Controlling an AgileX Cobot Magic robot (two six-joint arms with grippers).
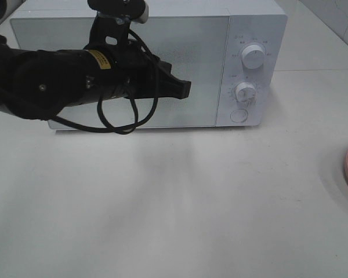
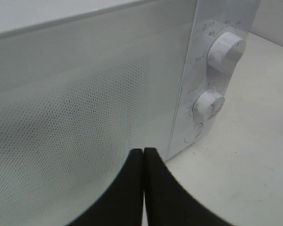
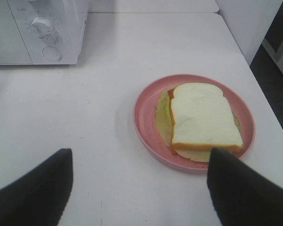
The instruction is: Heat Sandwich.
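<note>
Sandwich (image 3: 205, 120) lies on pink plate (image 3: 146, 127) near table edge (image 3: 269, 113).

white box microwave (image 1: 162, 58) set at rear of white counter (image 1: 162, 202) | pink round plate (image 3: 148, 132) placed right of it, nearer front | white-bread stacked sandwich (image 3: 203, 117) laid on plate
</note>
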